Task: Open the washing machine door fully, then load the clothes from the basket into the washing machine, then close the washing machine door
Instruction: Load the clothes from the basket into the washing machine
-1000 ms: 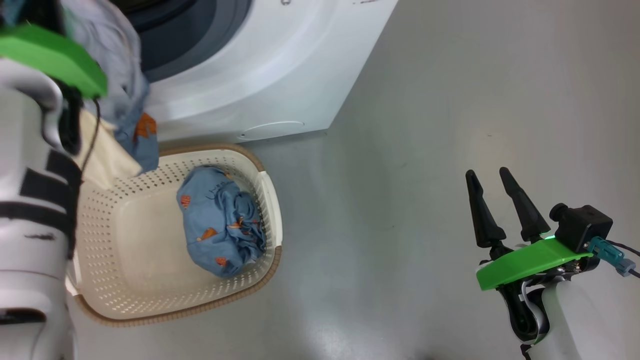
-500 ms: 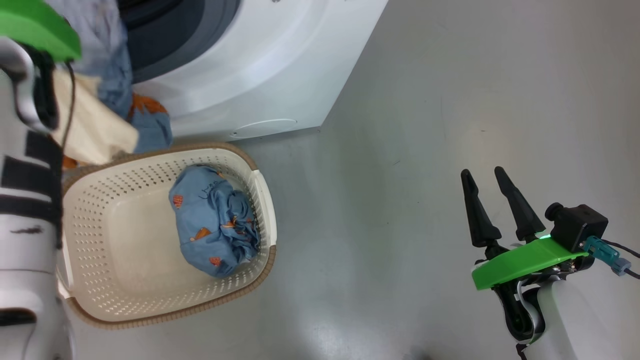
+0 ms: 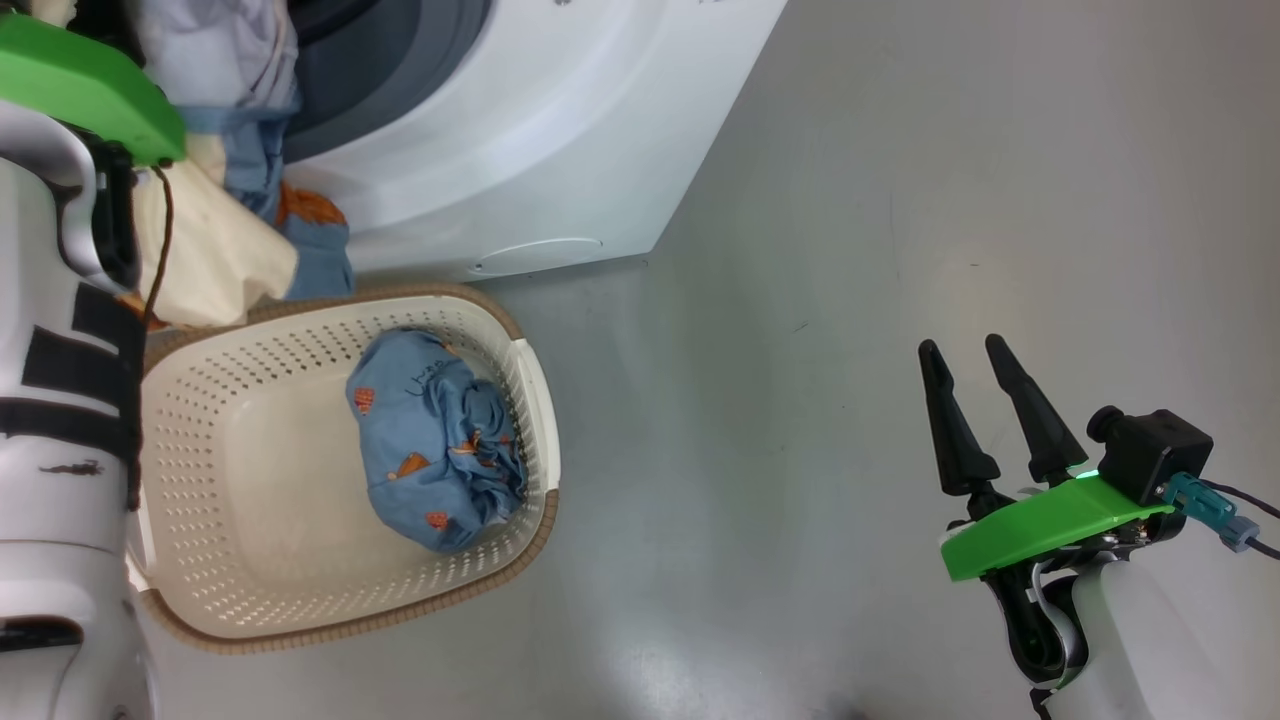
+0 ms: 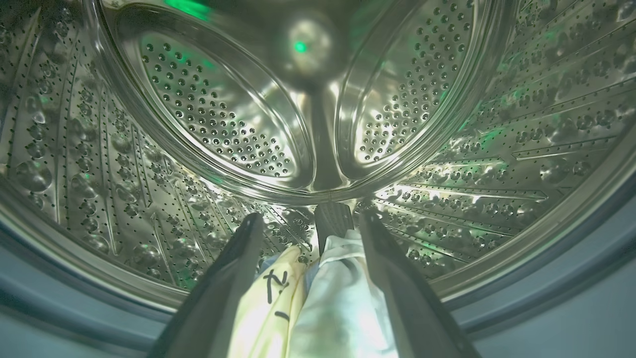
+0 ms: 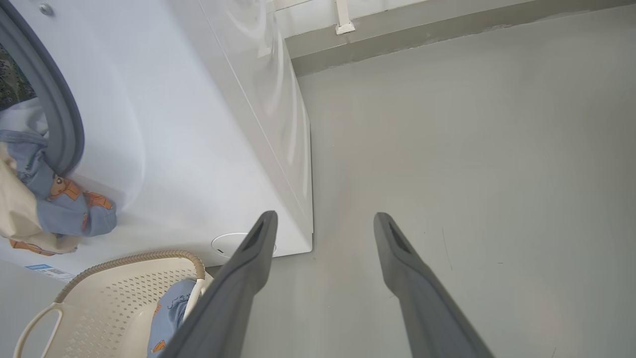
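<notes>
In front of the washing machine (image 3: 560,130), head view: my left arm (image 3: 50,450) reaches up into the opening at upper left. A bundle of cream and blue clothes (image 3: 250,220) hangs over the lower lip.
Basket, head view: the basket (image 3: 250,480) sits on the floor (image 3: 800,300) just beside the machine. One crumpled blue garment (image 3: 435,450) with orange prints lies against its right wall.
Right gripper, head view: the right gripper (image 3: 962,345) hovers at lower right, well apart from everything, with its fingers spread and nothing in them.
Left wrist view: the left gripper (image 4: 310,219) points into the steel drum (image 4: 218,114). Its fingers are spread wide, and cream and pale cloth lies loose between them, not pinched.
Right wrist view: bare floor lies ahead. On the left, the bundle droops over the grey gasket (image 5: 64,114) above the basket's corner.
Step, my judgement: loading. The bundle is released at the drum's mouth, but much of it hangs outside.
Next move: I would push the trailing cloth deeper so it is past the gasket, then fetch the blue garment. Closing the door comes last.
</notes>
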